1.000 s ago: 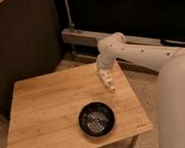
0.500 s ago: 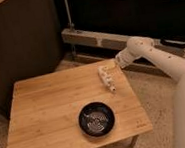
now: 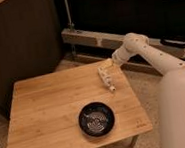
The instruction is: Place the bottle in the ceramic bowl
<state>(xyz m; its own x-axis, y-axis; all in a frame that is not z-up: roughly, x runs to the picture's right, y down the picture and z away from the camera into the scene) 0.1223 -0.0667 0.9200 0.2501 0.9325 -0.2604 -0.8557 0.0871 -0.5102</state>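
Over the far right part of the pale, plank-grained wooden bench [image 3: 44,109], the robot's gripper [image 3: 105,76] hangs at the end of a white jointed arm [image 3: 133,43] that reaches in from the right. Beneath it, a small slim whitish-cream bottle [image 3: 110,86] lies on the bench, pointing toward the front. Its tip rests on the wood. Bottle and gripper share much the same pale colour and merge into one shape, but the jaws are open and not holding the bottle. Any label on the bottle is too small to read.

Nearer the front edge, right of the bench's middle, sits a round shallow glossy black ceramic bowl [image 3: 96,119] with pale concentric swirl marks inside. The bottle is outside it, farther back and a little to the right, clearly apart from its rim.

A small dark mark [image 3: 138,125] lies on the wood near the front right corner; it may be printing, but it is illegible.

At the right edge, the robot's broad white body [image 3: 183,108] fills the view. Behind the bench, a pale ledge [image 3: 92,38] runs along dark shelving, with a slim metal post [image 3: 67,11] rising from it. Speckled flooring [image 3: 143,90] shows beside the bench.
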